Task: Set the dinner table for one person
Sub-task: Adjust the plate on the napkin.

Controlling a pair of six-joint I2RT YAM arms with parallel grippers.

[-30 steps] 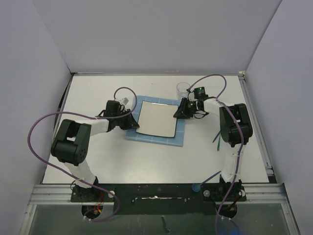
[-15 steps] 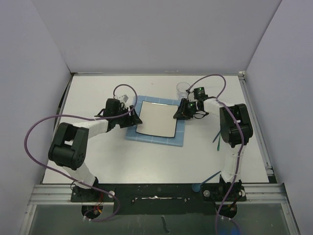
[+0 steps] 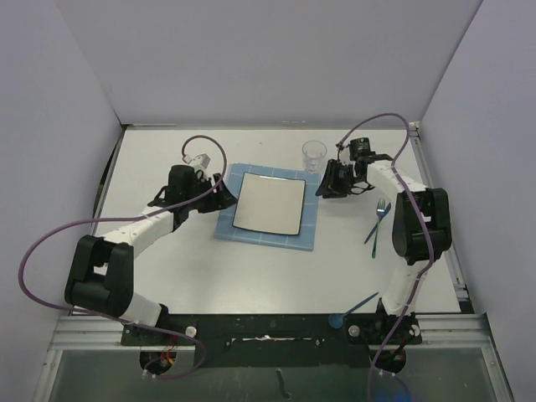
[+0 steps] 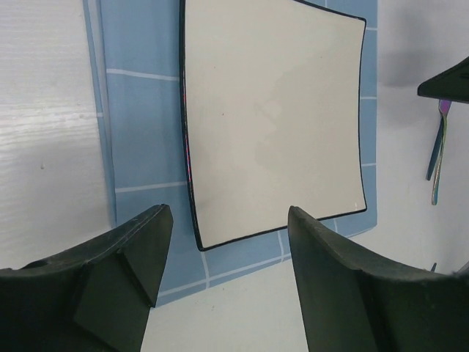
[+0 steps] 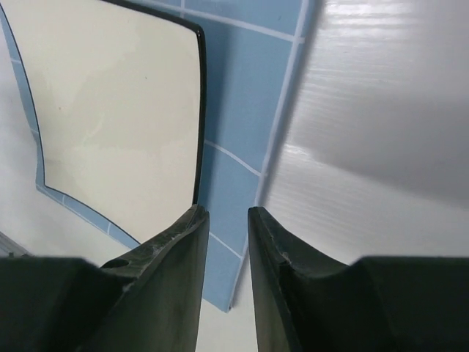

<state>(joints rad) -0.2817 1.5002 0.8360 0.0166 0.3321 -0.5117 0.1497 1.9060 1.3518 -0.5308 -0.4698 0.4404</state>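
A square white plate (image 3: 268,203) with a dark rim lies on a blue grid placemat (image 3: 306,239) in the middle of the white dinner table (image 3: 193,276). My left gripper (image 3: 222,194) hovers just off the plate's left edge, open and holding nothing. In the left wrist view the left gripper (image 4: 229,213) frames the plate (image 4: 271,110) and the placemat (image 4: 143,125). My right gripper (image 3: 322,188) hangs over the placemat's right edge. In the right wrist view the right gripper (image 5: 227,211) has a narrow empty gap, beside the plate (image 5: 117,110) and over the placemat (image 5: 242,95).
A clear glass (image 3: 314,153) stands behind the placemat's far right corner. A fork (image 3: 378,221) lies right of the placemat, beside the right arm. A blue-handled utensil (image 3: 353,307) lies at the near edge. Grey walls enclose the table on three sides.
Both grippers have drawn back from the plate's edges, left one leftward, right one rightward. The left jaws opened wide and the right jaws parted a little. The fork is now uncovered.
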